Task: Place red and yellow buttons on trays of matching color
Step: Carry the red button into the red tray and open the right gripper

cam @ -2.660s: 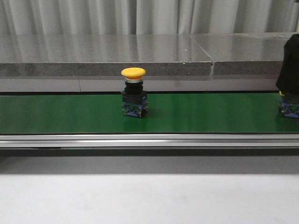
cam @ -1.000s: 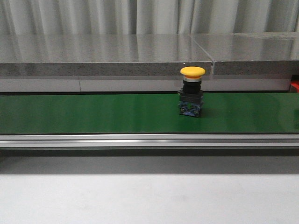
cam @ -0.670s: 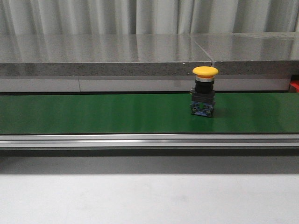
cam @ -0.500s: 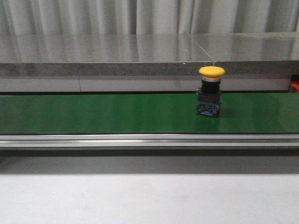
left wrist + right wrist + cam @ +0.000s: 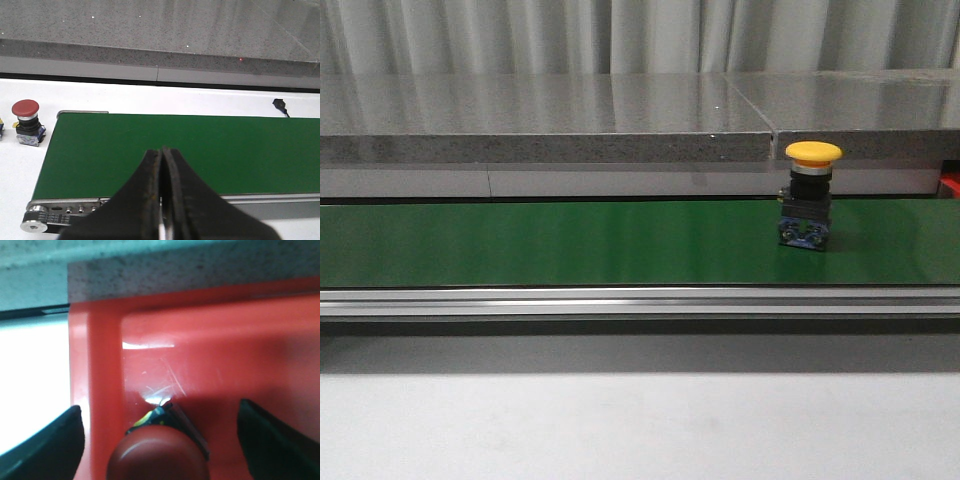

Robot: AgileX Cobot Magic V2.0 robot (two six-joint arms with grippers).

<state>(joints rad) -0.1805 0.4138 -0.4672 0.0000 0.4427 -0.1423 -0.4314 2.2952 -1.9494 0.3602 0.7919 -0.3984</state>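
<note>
A yellow button [image 5: 807,205] with a black and blue base stands upright on the green belt [image 5: 570,245], toward its right end. No gripper shows in the front view. My left gripper [image 5: 162,150] is shut and empty above the belt's [image 5: 200,150] near edge. One red button [image 5: 27,121] stands on the white table beside the belt's end. My right gripper [image 5: 159,407] is open over the red tray [image 5: 225,355]. Another red button [image 5: 157,457] sits in that tray near its corner, between the spread fingers and touching neither. The yellow tray is out of view.
A grey stone ledge [image 5: 620,120] runs behind the belt, and an aluminium rail [image 5: 620,300] runs along its front. A sliver of the red tray [image 5: 951,184] shows at the right edge of the front view. A small black item [image 5: 280,105] lies beyond the belt.
The yellow button has ridden the belt steadily to the right. The dark arm over a button at the right edge about 9 s ago is gone from the front view.
</note>
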